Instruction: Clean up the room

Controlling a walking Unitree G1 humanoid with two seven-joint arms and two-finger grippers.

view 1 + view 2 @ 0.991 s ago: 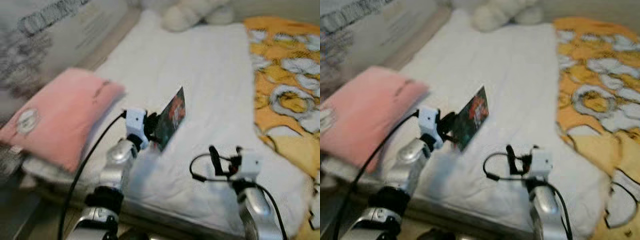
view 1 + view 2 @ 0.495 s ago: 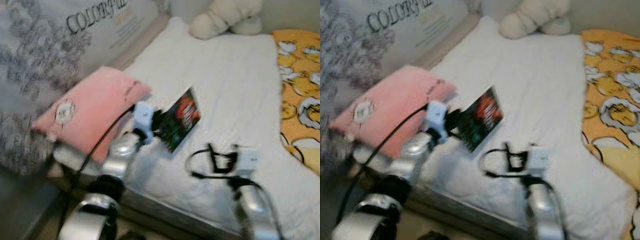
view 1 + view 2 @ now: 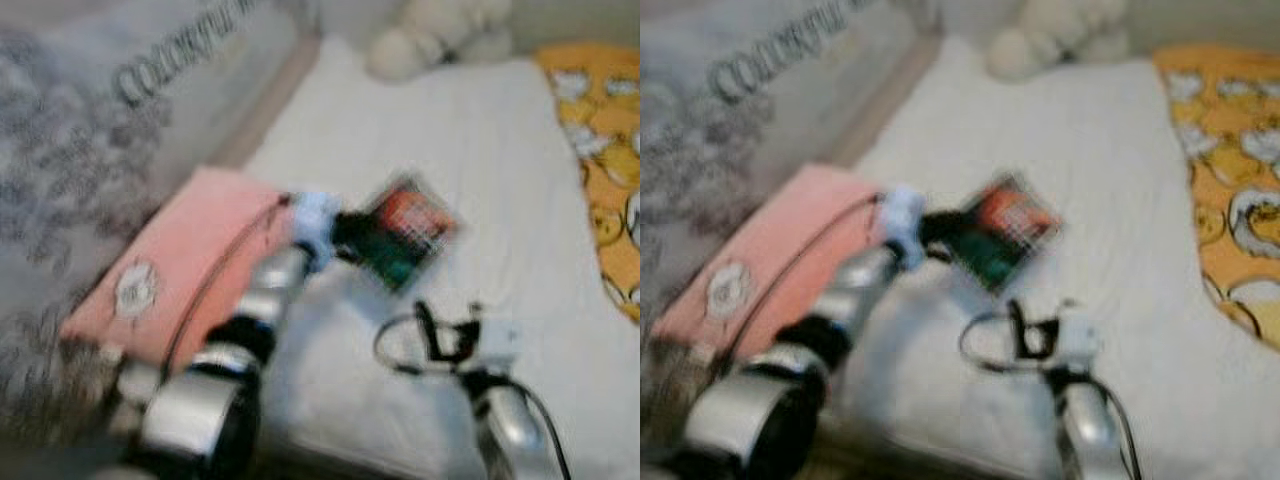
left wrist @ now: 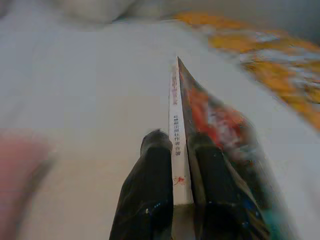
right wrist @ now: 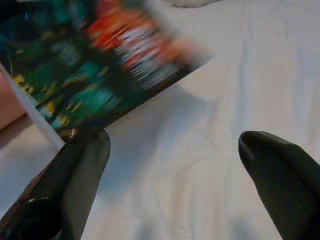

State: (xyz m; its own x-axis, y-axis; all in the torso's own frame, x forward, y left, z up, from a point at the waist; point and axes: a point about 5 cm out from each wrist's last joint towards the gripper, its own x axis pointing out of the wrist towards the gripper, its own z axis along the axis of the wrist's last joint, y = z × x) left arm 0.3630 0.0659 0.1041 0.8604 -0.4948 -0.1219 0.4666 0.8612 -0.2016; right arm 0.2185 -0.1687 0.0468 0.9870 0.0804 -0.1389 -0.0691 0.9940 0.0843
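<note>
My left gripper [image 3: 352, 228] is shut on a thin book [image 3: 405, 232] with a dark green and red cover, held above the white bed sheet [image 3: 470, 130]. In the left wrist view the two black fingers [image 4: 152, 185] clamp the book's white spine [image 4: 176, 135]. My right gripper [image 3: 448, 335] hangs lower and nearer, over the sheet, open with nothing between its fingers [image 5: 277, 172]. The right wrist view has the book [image 5: 95, 75] just ahead of that gripper. The eye views are blurred.
A pink pillow [image 3: 170, 275] lies at the bed's left edge beside a printed headboard panel [image 3: 110, 110]. A white plush toy [image 3: 440, 35] sits at the far end. An orange patterned blanket [image 3: 600, 130] covers the right side.
The camera has shifted and blurred. My left arm has carried the book a little farther out over the sheet and tilted it flatter. The right gripper stays open below it.
</note>
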